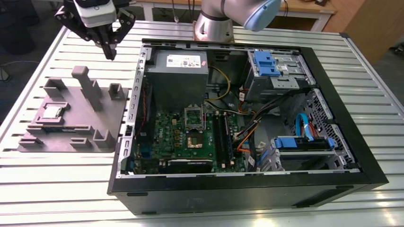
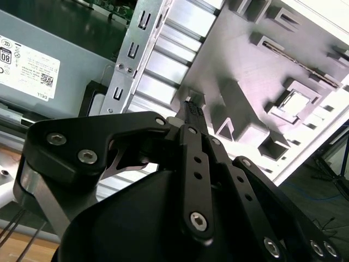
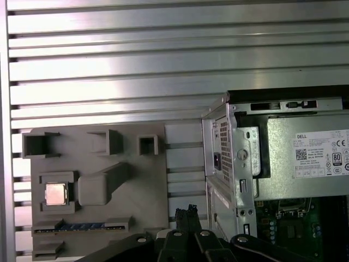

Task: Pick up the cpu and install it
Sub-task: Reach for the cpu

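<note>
1. As I judge it, the task has barely begun. The cpu (image 1: 52,111) lies in a square recess of the grey fixture (image 1: 109,113). The fixture rests on the slatted table (image 1: 57,189), to the exterior view's left of the open computer case (image 1: 252,191). Nothing is lifted, so neither the pick nor the install is done.
2. The gripper (image 1: 111,53) hangs above the table near the fixture's far corner, between the fixture and the case wall. It is well apart from the cpu and touches nothing. Its fingers look pressed together with nothing between them. Both wrist views show the tips side by side, though the angle is awkward and a slight gap could be hidden.
3. Inside the case, the socket (image 1: 194,140) on the green motherboard (image 1: 169,137) appears bare. What seems to be its retaining frame stands flipped up just beside it, on the side of the power supply (image 1: 177,78). That fits a chip not yet seated.
4. The cpu is a small, flat square, much smaller than the gripper. It has a silvery metal top that catches the light and a thin pale edge. It lies level in its recess with the low grey walls close around it and its top face uncovered.
</note>
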`<action>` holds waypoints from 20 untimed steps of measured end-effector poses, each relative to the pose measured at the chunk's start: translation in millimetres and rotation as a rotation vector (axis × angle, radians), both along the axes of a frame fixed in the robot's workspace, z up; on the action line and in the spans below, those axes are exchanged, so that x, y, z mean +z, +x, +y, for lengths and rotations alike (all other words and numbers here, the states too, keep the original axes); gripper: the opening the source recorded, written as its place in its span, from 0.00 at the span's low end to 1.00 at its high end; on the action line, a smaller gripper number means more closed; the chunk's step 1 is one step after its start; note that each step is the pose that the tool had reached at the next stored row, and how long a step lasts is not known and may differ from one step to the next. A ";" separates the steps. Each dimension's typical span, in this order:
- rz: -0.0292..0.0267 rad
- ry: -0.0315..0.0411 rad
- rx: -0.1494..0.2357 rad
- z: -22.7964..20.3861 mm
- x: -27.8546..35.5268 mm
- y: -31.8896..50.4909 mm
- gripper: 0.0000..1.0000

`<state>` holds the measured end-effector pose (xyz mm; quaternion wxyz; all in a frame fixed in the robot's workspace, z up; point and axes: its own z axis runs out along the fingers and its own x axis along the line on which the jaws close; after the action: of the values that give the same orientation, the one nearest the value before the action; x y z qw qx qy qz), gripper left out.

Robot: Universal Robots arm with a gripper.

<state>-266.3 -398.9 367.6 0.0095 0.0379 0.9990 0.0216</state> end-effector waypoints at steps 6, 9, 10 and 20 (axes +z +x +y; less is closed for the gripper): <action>0.0004 0.0000 0.000 0.0 -0.3 -2.1 0.10; 0.0007 0.0000 0.000 0.0 -0.5 -3.3 0.10; 0.0007 0.0000 0.000 0.0 -0.5 -3.6 0.10; 0.0013 0.0001 0.000 0.0 -1.0 -7.0 0.10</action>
<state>-273.3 -398.9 366.5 0.0089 0.0379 0.9990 0.0216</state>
